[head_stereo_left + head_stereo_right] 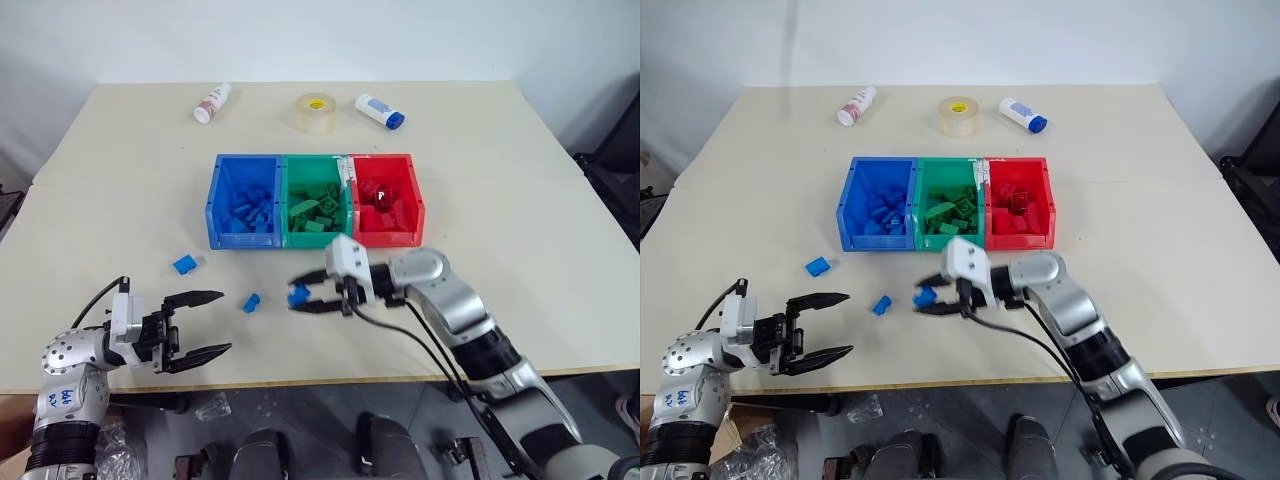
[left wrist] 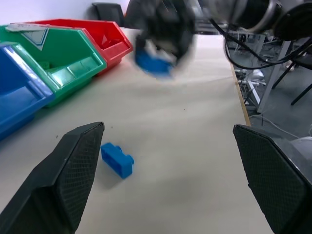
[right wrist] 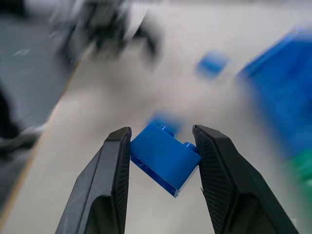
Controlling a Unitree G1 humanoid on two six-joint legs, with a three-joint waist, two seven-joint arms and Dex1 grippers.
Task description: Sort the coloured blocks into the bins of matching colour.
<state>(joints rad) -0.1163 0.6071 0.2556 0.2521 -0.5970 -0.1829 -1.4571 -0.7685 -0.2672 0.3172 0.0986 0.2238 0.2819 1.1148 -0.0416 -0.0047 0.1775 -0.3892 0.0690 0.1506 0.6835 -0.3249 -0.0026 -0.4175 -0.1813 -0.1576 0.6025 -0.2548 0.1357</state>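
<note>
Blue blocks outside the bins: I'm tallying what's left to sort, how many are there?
3. One small blue studded plastic block lies on the table left of the bins, one lies nearer the front edge, and one is gripped in the right tool.

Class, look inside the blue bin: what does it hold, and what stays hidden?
The blue bin holds a heap of blue blocks. Its front wall and the top blocks cover the floor and any pieces beneath.
</note>
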